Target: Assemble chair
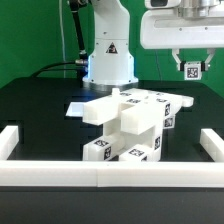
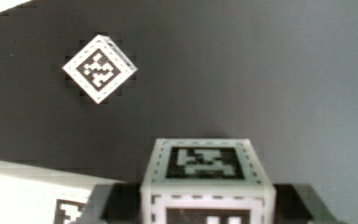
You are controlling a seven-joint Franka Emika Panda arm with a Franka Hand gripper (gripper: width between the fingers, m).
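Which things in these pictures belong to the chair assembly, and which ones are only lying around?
For the job:
- partly built chair
- white tagged part, held in the gripper

Only lying around:
- white border rails
- black table

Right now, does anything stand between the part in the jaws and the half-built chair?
Nothing visible does. The jaws hold the small tagged white part high at the exterior view's right. The partly built chair sits lower on the table, with only open space between them.
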